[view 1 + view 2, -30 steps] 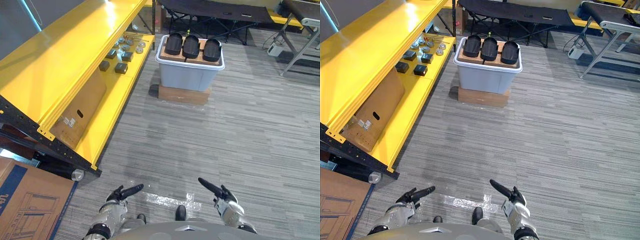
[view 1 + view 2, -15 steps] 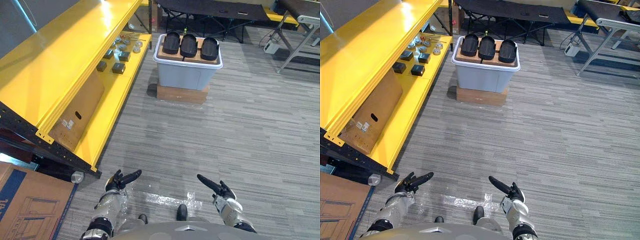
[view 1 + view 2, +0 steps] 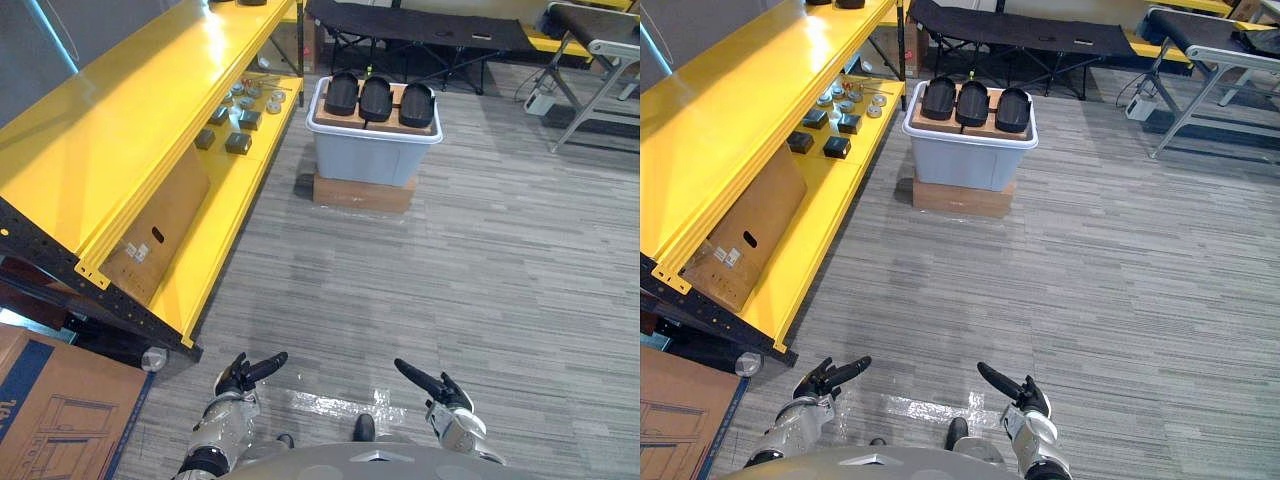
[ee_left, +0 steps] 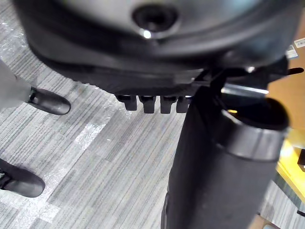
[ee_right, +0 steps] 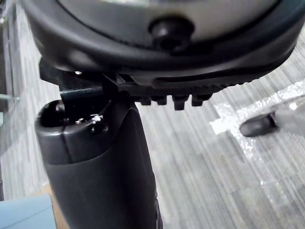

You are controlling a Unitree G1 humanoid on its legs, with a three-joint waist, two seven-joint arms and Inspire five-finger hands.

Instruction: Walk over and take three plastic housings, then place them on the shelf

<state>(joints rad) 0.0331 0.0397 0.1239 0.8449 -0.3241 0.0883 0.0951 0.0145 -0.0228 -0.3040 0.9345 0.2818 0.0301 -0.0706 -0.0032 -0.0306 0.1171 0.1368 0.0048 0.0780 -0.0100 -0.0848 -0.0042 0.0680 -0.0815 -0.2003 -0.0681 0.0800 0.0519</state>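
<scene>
- Grey striped carpet floor [image 3: 480, 260], spanning the room.
- Long yellow metal shelf [image 3: 120, 130], along the left side.
- Grey plastic bin [image 3: 372, 155], near the shelf's far end.
- Three black plastic housings [image 3: 376, 98], side by side atop the bin.
- Left hand [image 3: 238, 377] and right hand [image 3: 440, 392], low over the near floor; fingers straight, holding nothing.

Left hand [image 3: 243, 373]: lower left of the left eye view; fingers straight, pointing up and to the right of the frame.
Right hand [image 3: 436, 387]: lower right of centre; fingers straight, pointing up and to the left.
Left arm [image 3: 214, 440]: silver-grey, rising from the bottom edge.
Right arm [image 3: 462, 436]: silver-grey, rising from the bottom edge.
Spacing: hands well apart, roughly level, fingertips angled toward each other.
</scene>
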